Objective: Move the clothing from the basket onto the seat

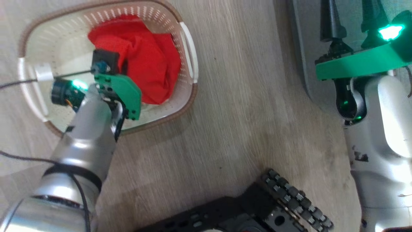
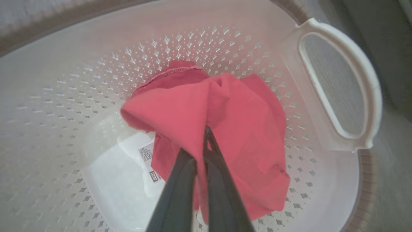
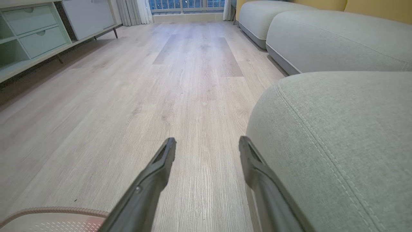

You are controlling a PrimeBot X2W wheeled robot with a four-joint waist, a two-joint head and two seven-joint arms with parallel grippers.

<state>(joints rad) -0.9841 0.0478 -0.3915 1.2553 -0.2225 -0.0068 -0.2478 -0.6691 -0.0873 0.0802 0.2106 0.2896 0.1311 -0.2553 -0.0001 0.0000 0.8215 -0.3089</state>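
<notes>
My left hand (image 2: 196, 141) is down inside the basket (image 2: 96, 80), its two dark fingers clenched on a fold of the red clothing (image 2: 251, 129), which bunches up around them. The clothing lies in the basket, toward the side with the white handle (image 2: 370, 96), next to a paper label (image 2: 149, 161) on the basket's bottom. The basket stands on the wood floor (image 3: 193, 80). My right hand (image 3: 207, 143) hangs released, fingers spread, just beside the rounded edge of the grey-green seat (image 3: 347, 135).
</notes>
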